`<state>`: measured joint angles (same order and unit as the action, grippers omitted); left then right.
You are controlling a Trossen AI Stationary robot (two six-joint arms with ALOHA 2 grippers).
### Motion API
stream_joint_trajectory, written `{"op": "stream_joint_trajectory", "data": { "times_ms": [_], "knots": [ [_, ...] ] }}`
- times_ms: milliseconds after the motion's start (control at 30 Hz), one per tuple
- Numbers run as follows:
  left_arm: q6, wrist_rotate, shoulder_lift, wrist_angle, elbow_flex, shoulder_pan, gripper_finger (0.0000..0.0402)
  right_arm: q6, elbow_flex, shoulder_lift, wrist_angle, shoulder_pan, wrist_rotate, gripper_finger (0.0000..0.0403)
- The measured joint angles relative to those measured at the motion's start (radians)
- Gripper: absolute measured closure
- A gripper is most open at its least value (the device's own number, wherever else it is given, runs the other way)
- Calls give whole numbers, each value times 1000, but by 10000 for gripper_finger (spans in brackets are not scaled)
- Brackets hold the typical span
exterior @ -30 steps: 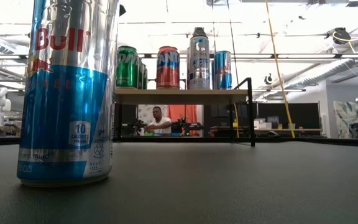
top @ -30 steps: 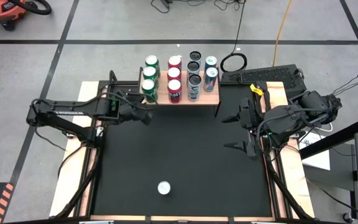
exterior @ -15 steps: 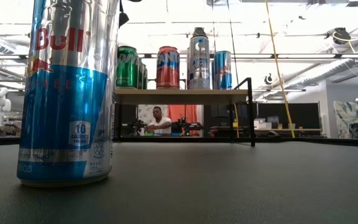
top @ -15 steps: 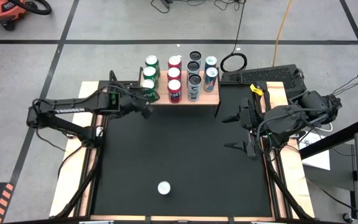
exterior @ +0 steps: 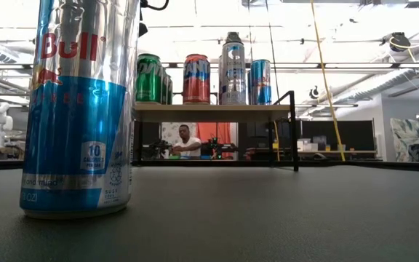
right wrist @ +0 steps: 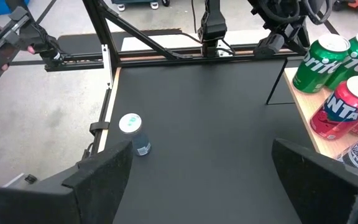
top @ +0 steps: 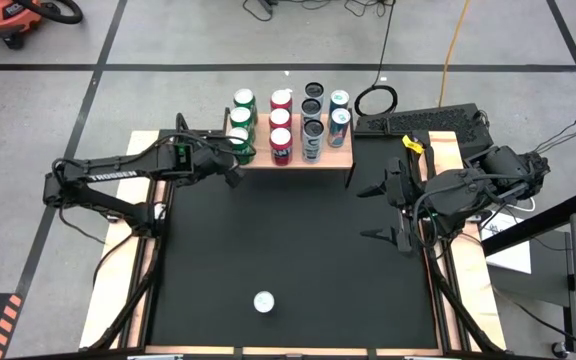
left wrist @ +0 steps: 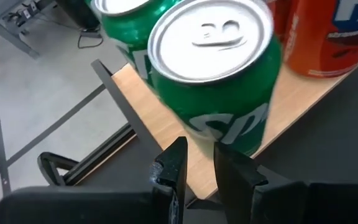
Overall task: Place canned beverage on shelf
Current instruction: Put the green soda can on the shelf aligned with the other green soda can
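The small light-wood shelf (top: 340, 152) on thin black legs stands at the far edge of the black worktop (top: 298, 250), and everything else is placed from it. On its board stand four rows of cans: green ones at the left end, red ones next, tall silver-and-black ones, then blue-and-silver ones at the right end. The left tool (top: 236, 171) sits just off the shelf's left front corner, right beside the nearest green aluminium soda can (left wrist: 219, 74); its two dark fingers (left wrist: 174, 168) are drawn close together with only a slim gap between them and nothing clamped, the green can standing free on the board just past their tips. The right tool (top: 375, 211) hangs over the worktop to the right of the shelf's front right leg, fingers spread wide apart and empty. A slim blue-and-silver energy drink can (top: 263, 302) stands upright on the worktop well apart from the shelf, near the front edge.
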<state>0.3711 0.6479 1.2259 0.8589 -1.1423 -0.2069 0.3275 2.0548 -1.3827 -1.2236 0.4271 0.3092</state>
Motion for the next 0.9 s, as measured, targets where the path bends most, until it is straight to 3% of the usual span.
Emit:
{"op": "stream_joint_trajectory", "data": {
  "times_ms": [300,500,900],
  "knots": [
    [13,0,0,15,0,-19,320,0,0,0,0,0,0,40],
    [14,-74,-28,19,0,-19,320,5,0,0,0,0,1,40],
    [14,-113,-42,-30,0,-48,320,1,0,0,0,0,2,40]
  ]
}}
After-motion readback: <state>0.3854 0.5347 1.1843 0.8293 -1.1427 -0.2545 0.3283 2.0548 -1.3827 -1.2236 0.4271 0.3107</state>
